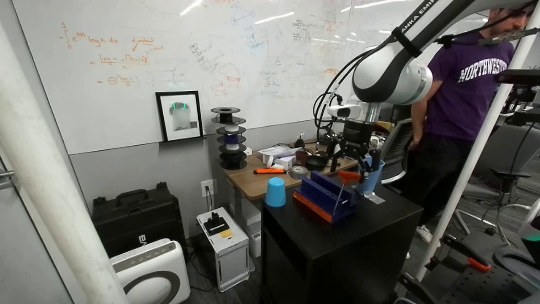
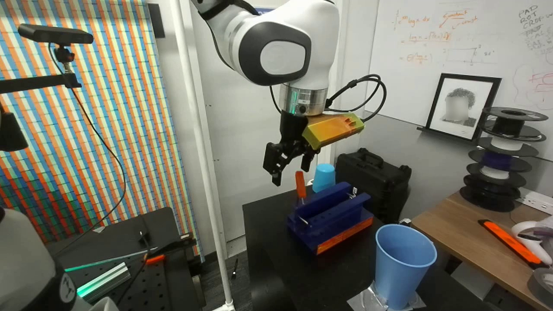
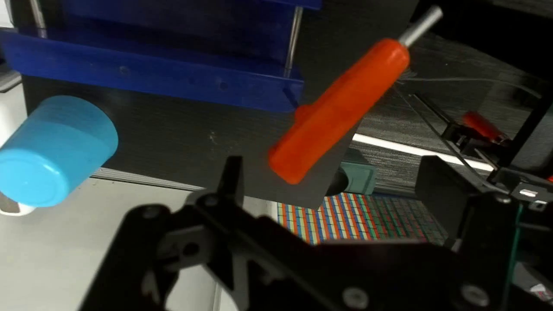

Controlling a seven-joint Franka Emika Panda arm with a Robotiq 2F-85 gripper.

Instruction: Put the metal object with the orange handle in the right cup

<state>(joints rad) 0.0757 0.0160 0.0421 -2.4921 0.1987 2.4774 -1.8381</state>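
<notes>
The metal object with the orange handle (image 1: 349,175) stands nearly upright at one end of the dark blue rack (image 1: 310,192). Its handle also shows in an exterior view (image 2: 300,185) and in the wrist view (image 3: 341,110). My gripper (image 2: 291,175) is open and empty, pointing down just above the handle. In the wrist view the handle's end shows between the spread fingertips (image 3: 333,172); whether they reach down around it I cannot tell. The right cup, blue and upright (image 2: 404,270), is partly behind my gripper in an exterior view (image 1: 373,179) and outside the wrist view.
A cyan cup (image 1: 276,192) stands upside down near the rack's far side. Rack and cups rest on a black cabinet (image 1: 320,236). Tape (image 2: 369,298) lies around the blue cup's base. A wooden desk (image 2: 453,216) with clutter adjoins. A person (image 1: 460,97) stands behind.
</notes>
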